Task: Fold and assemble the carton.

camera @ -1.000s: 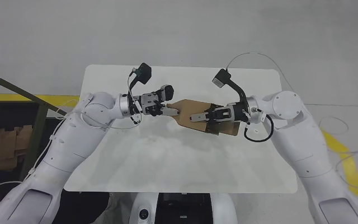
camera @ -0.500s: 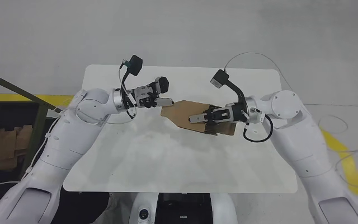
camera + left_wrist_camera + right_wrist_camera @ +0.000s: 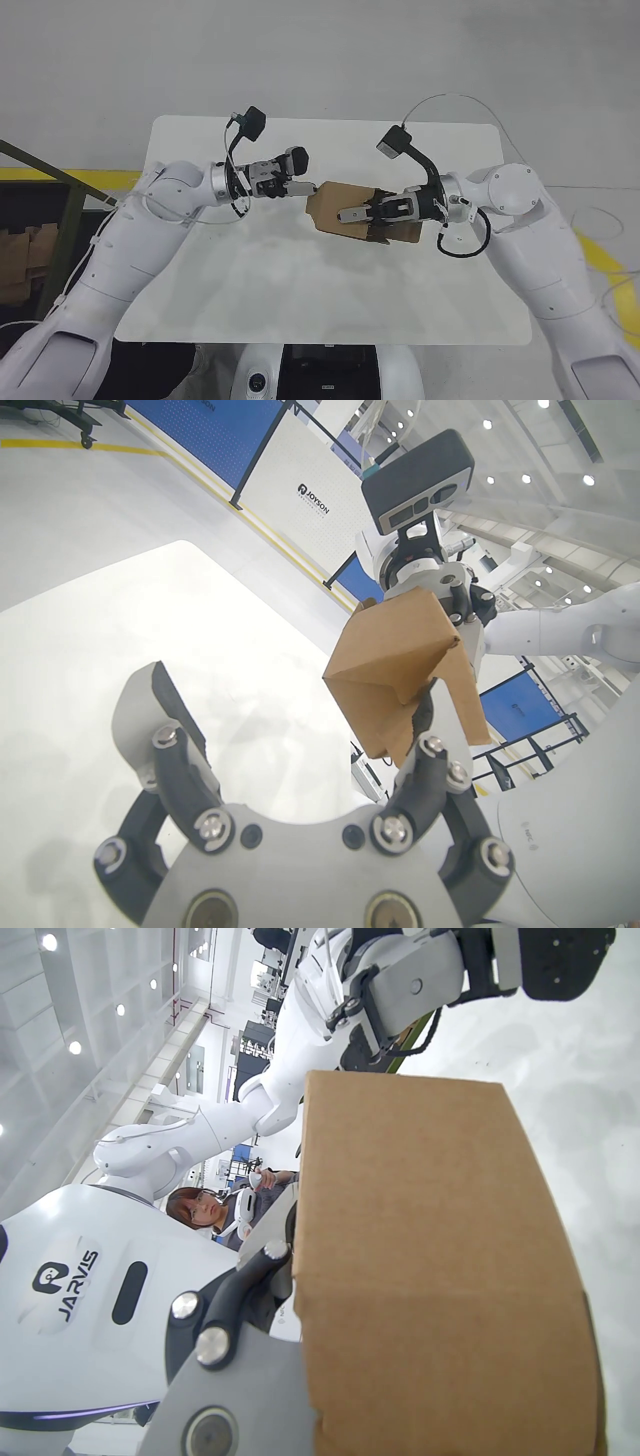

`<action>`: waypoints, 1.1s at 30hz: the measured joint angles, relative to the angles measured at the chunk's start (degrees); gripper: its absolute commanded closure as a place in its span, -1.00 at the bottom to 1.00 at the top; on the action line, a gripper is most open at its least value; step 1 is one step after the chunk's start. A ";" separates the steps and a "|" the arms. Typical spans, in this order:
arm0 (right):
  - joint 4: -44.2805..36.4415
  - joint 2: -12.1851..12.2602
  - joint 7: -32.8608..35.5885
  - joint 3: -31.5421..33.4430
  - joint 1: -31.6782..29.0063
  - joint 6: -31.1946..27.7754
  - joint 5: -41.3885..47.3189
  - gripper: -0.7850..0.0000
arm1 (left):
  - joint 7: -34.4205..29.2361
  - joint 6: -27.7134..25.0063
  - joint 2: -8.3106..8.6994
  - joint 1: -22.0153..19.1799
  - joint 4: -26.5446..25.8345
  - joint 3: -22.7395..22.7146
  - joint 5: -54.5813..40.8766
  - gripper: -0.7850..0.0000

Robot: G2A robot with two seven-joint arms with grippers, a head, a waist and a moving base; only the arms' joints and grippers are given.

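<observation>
1. The left gripper (image 3: 295, 690) has its fingers spread wide apart and grips nothing.
2. One left finger (image 3: 425, 710) touches the near end of the carton (image 3: 395, 660) with its tip, at the seam where the folded flaps meet. The other finger stands clear, over the table (image 3: 100, 640).
3. The right gripper (image 3: 352, 213) is clamped on the carton (image 3: 330, 200). One finger lies along the carton's upper face. The wrist sits at the carton's far end.
4. The carton is brown cardboard. It is held lengthwise between the two grippers, above the middle of the white table (image 3: 300, 290).
5. The end facing the left gripper is not yet folded shut, with flaps meeting in angled creases.
6. In the right wrist view one flat carton wall (image 3: 430, 1253) runs away from the camera. The left arm's wrist (image 3: 400, 983) shows just past its far edge.
7. The carton's lower face is clear of the table.
</observation>
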 measured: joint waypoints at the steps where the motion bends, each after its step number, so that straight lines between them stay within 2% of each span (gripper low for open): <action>1: -0.03 0.01 0.04 0.00 -0.01 0.00 0.04 1.00 | -0.13 -0.07 -0.03 -0.05 0.07 0.04 -0.11 -1.00; 12: 0.48 -0.13 0.40 0.00 -0.14 -1.28 3.47 1.00 | -0.89 -2.28 -0.19 0.73 -0.57 0.19 0.30 -1.00; 33: 2.51 -0.61 2.60 -0.57 0.61 -3.83 8.33 1.00 | -3.73 -2.52 -0.75 0.36 -1.66 2.00 -2.24 -1.00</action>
